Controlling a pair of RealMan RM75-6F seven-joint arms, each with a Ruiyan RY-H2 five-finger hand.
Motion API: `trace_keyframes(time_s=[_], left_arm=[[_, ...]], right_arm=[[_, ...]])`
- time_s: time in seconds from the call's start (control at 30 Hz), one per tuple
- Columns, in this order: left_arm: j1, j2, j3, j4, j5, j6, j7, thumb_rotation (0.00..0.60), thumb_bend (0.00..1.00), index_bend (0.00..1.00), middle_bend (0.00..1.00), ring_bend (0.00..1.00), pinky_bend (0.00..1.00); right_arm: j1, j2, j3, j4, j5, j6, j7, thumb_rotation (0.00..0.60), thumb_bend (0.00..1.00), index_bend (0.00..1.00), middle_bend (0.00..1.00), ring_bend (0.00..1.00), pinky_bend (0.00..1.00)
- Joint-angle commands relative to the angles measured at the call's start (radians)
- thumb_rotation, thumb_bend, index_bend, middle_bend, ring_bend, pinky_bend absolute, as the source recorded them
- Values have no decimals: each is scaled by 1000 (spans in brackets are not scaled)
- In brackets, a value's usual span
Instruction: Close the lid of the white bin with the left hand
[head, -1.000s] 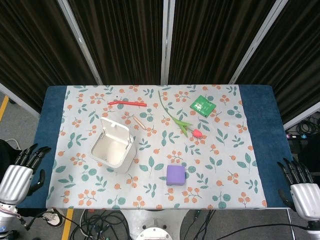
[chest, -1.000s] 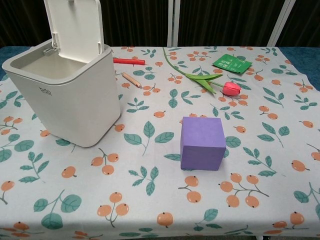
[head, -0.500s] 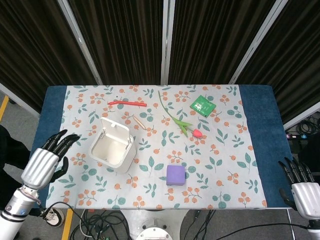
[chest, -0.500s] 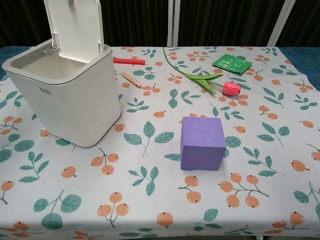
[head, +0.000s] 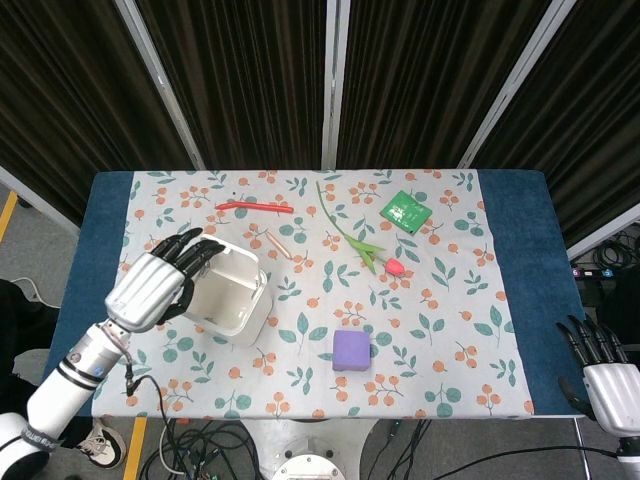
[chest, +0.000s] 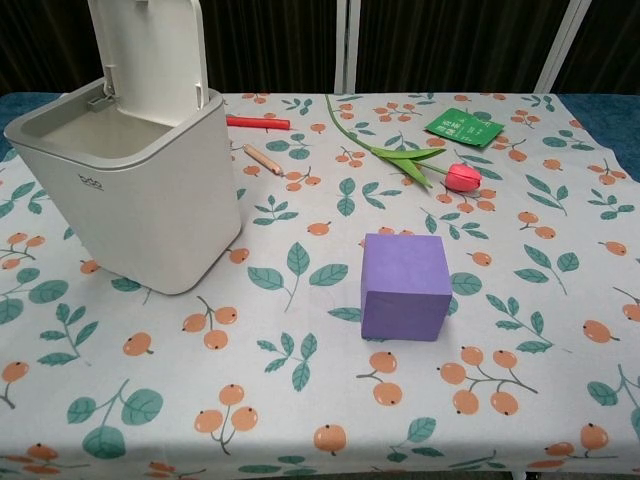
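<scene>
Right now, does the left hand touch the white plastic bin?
Cannot tell. In the head view the left hand overlaps the white plastic bin, fingers over its rim, hiding any gap. The chest view misses the hand.

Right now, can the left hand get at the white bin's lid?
Probably yes. The left hand hovers over the white bin in the head view, fingers apart, holding nothing. The lid stands upright, with nothing seen between them.

My left hand (head: 160, 283) has a ribbed silver metal back and black fingers (head: 192, 250). Its forearm is white, ringed with black bands. My right hand (head: 605, 380) looks the same.
</scene>
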Motion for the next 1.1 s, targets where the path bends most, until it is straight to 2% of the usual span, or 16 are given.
trace_keyframes(time_s=[0.03, 0.37, 0.5, 0.77, 1.1], left_arm=[[-52, -21, -34, 0, -70, -50, 19, 600, 770, 113, 155, 58, 197], [-165, -36, -31, 21, -257, -203, 124, 600, 772, 120, 156, 58, 196], [-184, -24, -27, 7, -305, -213, 155, 600, 775, 128, 174, 75, 195], [-170, 42, 1, -63, -292, -176, 193, 600, 776, 154, 252, 133, 200], [-131, 122, 57, -142, -228, -154, 198, 600, 782, 243, 315, 195, 210]], right_arm=[[1, -1, -1, 10, 5, -7, 9, 600, 297, 0, 0, 0, 0], [6, -7, -5, 34, 15, -26, 45, 600, 297, 0, 0, 0, 0], [5, -10, -1, 40, 22, -25, 49, 600, 297, 0, 0, 0, 0], [7, -20, 1, 47, 31, -35, 48, 600, 296, 0, 0, 0, 0], [8, -27, -2, 47, 33, -43, 43, 600, 297, 0, 0, 0, 0]])
